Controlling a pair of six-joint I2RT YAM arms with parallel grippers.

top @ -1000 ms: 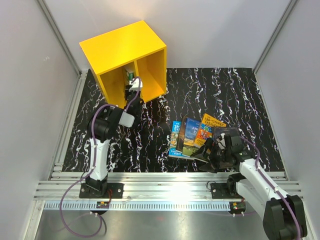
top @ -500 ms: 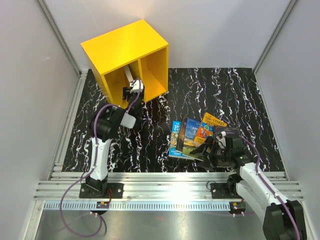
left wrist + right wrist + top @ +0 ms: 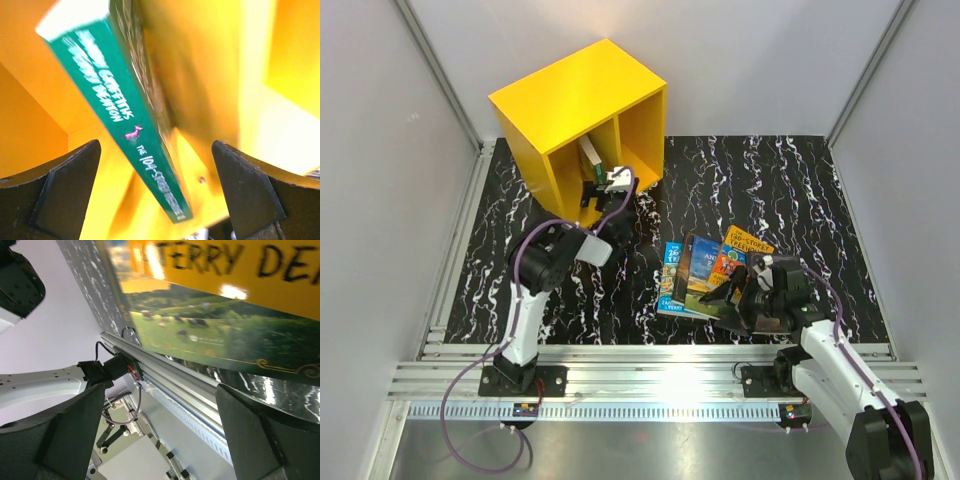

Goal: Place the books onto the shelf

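The yellow shelf (image 3: 570, 95) stands at the back left, its openings facing the arms. One green book (image 3: 589, 153) leans tilted in its left compartment; the left wrist view shows its green spine (image 3: 125, 115) against the yellow wall (image 3: 280, 50). My left gripper (image 3: 611, 181) (image 3: 157, 192) is at the mouth of that compartment, open, with the spine between the jaws and touching neither. Several books (image 3: 705, 268) lie fanned on the mat at the right. My right gripper (image 3: 744, 296) (image 3: 160, 437) is open at their near edge, below a landscape cover (image 3: 225, 325), holding nothing.
A black marbled mat (image 3: 780, 190) covers the table. An aluminium rail (image 3: 650, 360) runs along the near edge, carrying both arm bases. Pale enclosure walls (image 3: 380, 200) close in on the left, right and back.
My left gripper has opened and let go of the green book, which now leans in the shelf. The shelf and left arm have shifted to the right. The right gripper stayed open.
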